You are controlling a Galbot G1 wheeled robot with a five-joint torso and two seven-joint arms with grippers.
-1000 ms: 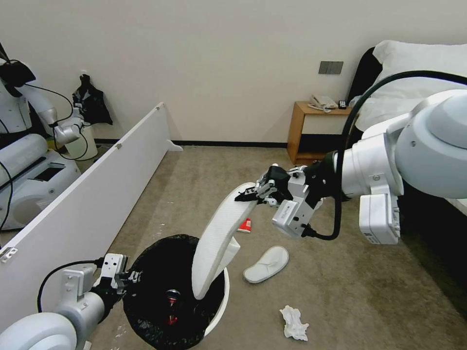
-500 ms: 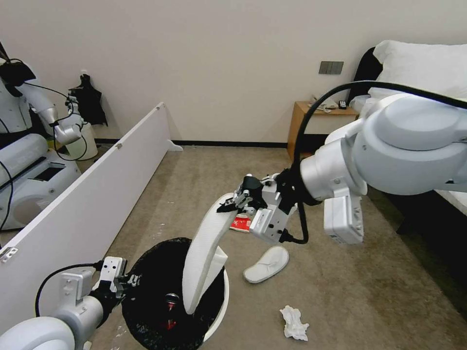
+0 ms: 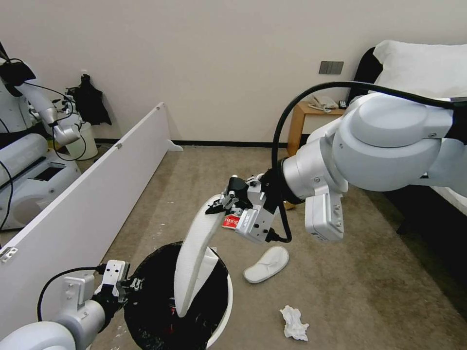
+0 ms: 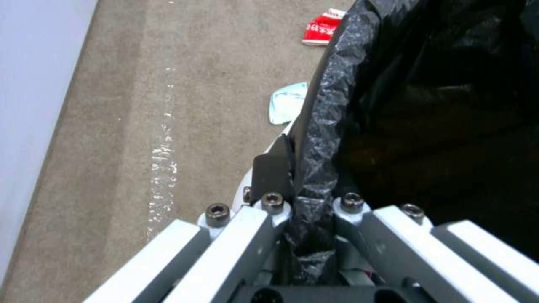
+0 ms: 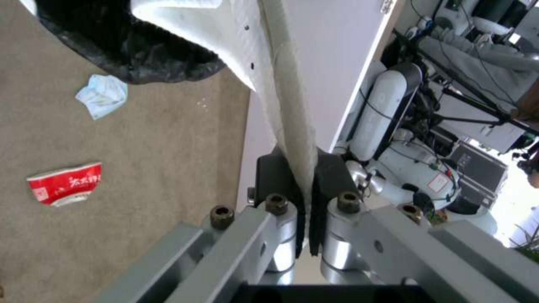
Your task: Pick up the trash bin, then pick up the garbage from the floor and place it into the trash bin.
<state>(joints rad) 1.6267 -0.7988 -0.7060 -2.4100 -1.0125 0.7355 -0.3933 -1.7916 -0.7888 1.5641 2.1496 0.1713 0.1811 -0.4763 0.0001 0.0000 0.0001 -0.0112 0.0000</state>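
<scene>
The trash bin (image 3: 227, 297), white with a black bag liner (image 4: 427, 105), hangs low at the left of the head view. My left gripper (image 3: 129, 284) is shut on its rim, pinching the bag (image 4: 308, 198). Above the bin, my right gripper (image 3: 216, 206) is shut on one end of a white slipper (image 3: 194, 257), whose lower end hangs over the bin's opening. The right wrist view shows the fingers (image 5: 275, 176) clamped on the slipper's edge (image 5: 292, 126). On the carpet lie a second slipper (image 3: 266, 263), a crumpled tissue (image 3: 294, 323), a red packet (image 5: 66, 183) and a pale tissue (image 4: 286, 107).
A long white panel (image 3: 82, 209) runs along the left side. Behind it stands another robot (image 3: 29, 121). A wooden nightstand (image 3: 297, 127) and a bed (image 3: 413, 63) are at the back right. Open carpet (image 3: 350, 272) lies right of the bin.
My right arm has swung left and down with the slipper, so its lower end is further over the bin's opening. The left gripper keeps its hold on the rim.
</scene>
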